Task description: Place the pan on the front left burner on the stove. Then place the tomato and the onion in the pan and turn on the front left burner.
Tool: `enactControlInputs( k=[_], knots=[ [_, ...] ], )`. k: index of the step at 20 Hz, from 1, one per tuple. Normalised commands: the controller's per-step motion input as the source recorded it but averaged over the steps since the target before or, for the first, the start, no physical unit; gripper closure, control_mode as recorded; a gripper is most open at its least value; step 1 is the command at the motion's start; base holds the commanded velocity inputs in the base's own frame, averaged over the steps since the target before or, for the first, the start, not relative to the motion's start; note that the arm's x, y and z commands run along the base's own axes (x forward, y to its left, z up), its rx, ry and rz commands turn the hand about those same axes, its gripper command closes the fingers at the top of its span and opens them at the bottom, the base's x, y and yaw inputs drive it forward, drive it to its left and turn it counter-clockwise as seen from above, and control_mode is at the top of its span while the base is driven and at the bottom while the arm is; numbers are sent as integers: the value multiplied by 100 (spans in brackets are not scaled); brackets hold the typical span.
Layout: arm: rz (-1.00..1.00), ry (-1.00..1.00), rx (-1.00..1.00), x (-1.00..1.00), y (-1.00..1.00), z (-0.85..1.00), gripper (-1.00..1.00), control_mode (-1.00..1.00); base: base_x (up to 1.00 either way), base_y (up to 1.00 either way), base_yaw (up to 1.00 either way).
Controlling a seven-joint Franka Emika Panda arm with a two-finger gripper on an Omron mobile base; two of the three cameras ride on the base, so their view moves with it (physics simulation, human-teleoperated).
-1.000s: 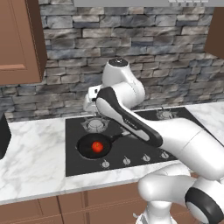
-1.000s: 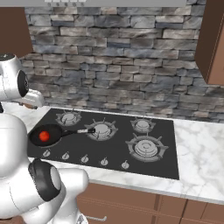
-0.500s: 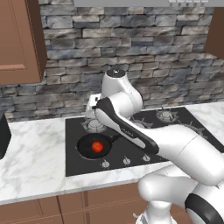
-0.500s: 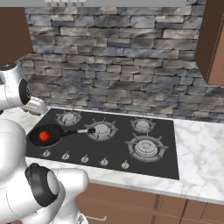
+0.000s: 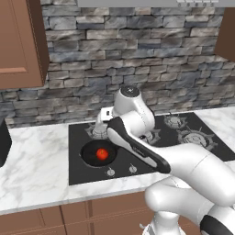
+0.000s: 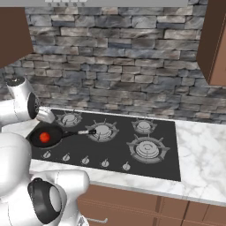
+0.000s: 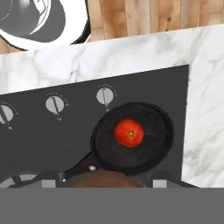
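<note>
The black pan (image 7: 148,148) sits on the front left burner of the stove (image 7: 39,144), its handle (image 6: 75,132) pointing toward the middle burner. The red tomato (image 7: 129,132) lies in the pan's middle, also visible as the tomato (image 5: 102,154) and the tomato (image 6: 44,137). My gripper (image 7: 104,183) hovers above the pan's handle side, shut on the tan-brown onion (image 7: 105,178), whose rounded top shows between the fingertips (image 7: 50,183). From the base, the gripper (image 5: 101,124) hangs just behind the pan (image 5: 97,153); from the other side, the gripper (image 6: 45,116) is above the pan (image 6: 46,137).
Silver knobs (image 7: 105,95) line the stove's front edge beside the pan. Other burners (image 6: 148,148) lie to the right. White marble counter (image 5: 32,170) flanks the stove, with a dark object (image 5: 3,142) at its far left. A stone wall stands behind.
The hand has come down and moved closer to the pan, still holding the onion. Pan and tomato have stayed put.
</note>
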Motion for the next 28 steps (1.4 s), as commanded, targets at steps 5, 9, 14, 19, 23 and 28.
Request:
enactControlInputs(
  k=[5,9,14,19,23,28],
  knots=[
    [0,-5,4,36,0,-18,100,-100,0,0,0],
    [0,-1,0,21,0,-21,100,-100,0,0,0],
    [-3,0,0,2,1,-21,100,-100,0,0,0],
    [-9,0,0,0,15,-10,100,-100,0,0,0],
    [-8,0,0,4,10,-8,100,-100,0,0,0],
    [-5,0,0,13,0,-18,100,-100,0,0,0]
  ],
)
